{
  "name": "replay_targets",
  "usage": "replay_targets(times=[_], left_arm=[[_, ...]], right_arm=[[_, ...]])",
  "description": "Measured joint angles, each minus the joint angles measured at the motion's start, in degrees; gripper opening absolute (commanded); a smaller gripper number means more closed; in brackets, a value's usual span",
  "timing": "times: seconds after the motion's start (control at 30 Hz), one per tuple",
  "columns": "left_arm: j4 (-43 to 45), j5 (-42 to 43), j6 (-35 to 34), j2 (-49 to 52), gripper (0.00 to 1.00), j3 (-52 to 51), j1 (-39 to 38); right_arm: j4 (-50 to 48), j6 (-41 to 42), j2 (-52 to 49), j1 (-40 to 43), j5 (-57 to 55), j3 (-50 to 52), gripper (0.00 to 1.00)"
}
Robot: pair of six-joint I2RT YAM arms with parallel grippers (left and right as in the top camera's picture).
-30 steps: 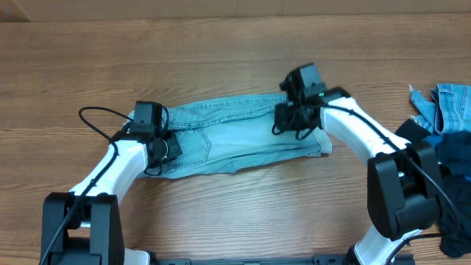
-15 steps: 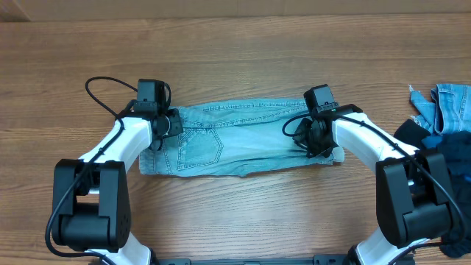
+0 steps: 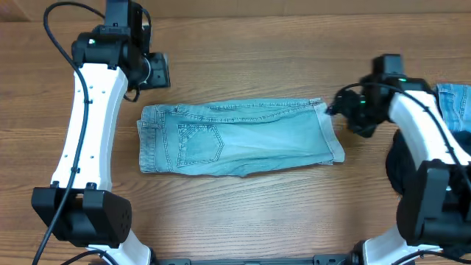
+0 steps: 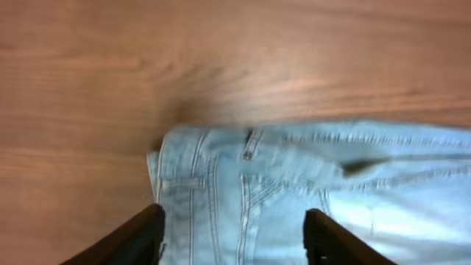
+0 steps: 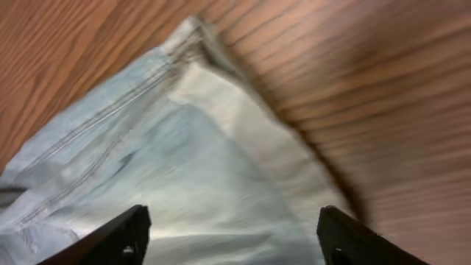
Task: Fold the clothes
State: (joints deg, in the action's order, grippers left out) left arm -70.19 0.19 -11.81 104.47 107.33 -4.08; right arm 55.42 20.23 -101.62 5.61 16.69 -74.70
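Note:
The clothes here are pale blue jeans (image 3: 235,138), lying folded into a flat band across the middle of the table, back pocket up. My left gripper (image 3: 156,71) hovers open above the table behind their left, waistband end. In the left wrist view that waistband (image 4: 294,191) shows below my open left gripper (image 4: 234,239), with nothing between the fingers (image 4: 140,235). My right gripper (image 3: 340,110) stands open just off the jeans' right end. In the right wrist view the hemmed corner (image 5: 184,147) lies under my open right gripper (image 5: 235,235).
More pale denim (image 3: 455,103) is heaped at the table's right edge, behind my right arm. Bare wooden tabletop (image 3: 243,51) runs behind the jeans, and more of it lies in front of them.
Both grippers have let go of the jeans and opened. The left one has lifted back and away, the right one has drawn off to the right. The jeans now lie flat.

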Motion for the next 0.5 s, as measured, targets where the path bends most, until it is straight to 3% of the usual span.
replay_targets(times=[0.07,0.13,0.2,0.27,0.37,0.4,0.5], left_arm=[[-3.45,0.48,0.02,0.00,0.61,0.20,0.04],[-5.73,0.92,0.02,-0.04,0.64,0.70,0.04],[-5.97,1.57,0.00,-2.12,0.73,1.75,0.04],[-6.14,1.84,-0.07,-9.01,1.00,2.95,0.04],[-6.71,1.95,-0.17,-15.52,1.00,3.76,0.04],[-7.50,1.95,-0.20,-22.32,1.00,4.72,0.04],[-8.55,1.95,-0.20,-26.01,1.00,5.27,0.04]], right_arm=[[0.39,-3.91,-0.02,4.72,1.01,0.11,0.90],[0.57,-6.73,-0.20,7.61,2.01,1.51,0.90],[-0.04,-9.25,-1.09,8.74,4.28,4.15,0.90],[-1.01,-11.23,-1.20,8.22,6.95,7.02,0.89],[-6.05,-11.98,-1.31,7.85,9.11,12.15,0.89],[-7.04,-12.15,-1.31,7.78,9.90,13.33,0.88],[-13.46,-12.57,-1.31,7.63,12.92,17.16,0.88]])
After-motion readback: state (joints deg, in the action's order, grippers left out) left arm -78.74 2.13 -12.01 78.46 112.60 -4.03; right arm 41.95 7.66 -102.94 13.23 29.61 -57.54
